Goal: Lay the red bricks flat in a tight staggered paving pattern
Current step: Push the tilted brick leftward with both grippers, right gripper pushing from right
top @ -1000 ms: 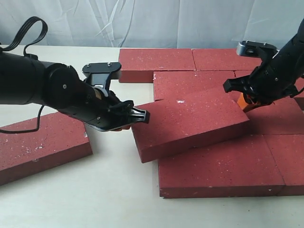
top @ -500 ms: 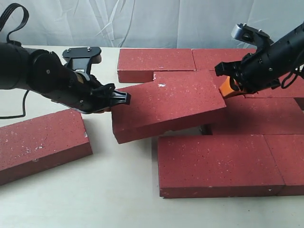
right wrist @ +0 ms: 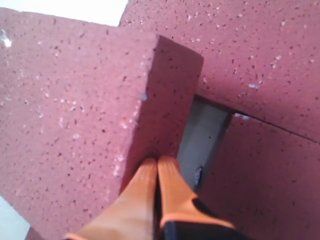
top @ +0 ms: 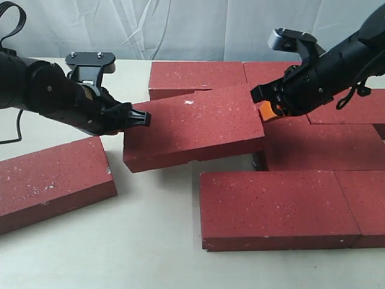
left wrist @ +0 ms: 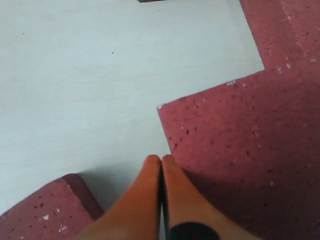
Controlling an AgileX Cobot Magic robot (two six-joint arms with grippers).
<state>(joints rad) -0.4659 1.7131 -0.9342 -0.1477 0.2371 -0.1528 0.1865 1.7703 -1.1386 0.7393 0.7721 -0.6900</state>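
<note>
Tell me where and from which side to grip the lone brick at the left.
Probably across its width, coming down from above, closing on the two long side faces, if the left pincer opens that wide. The lone brick lies flat on the table, so its underside is closed off, and both long sides stand clear of other bricks.

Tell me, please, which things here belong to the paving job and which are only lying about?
Job: the tilted brick between both grippers; the laid bricks; the loose brick on the left; left gripper and right gripper, both shut.
Not the job: the table, the white curtain behind, the black cable.
</note>
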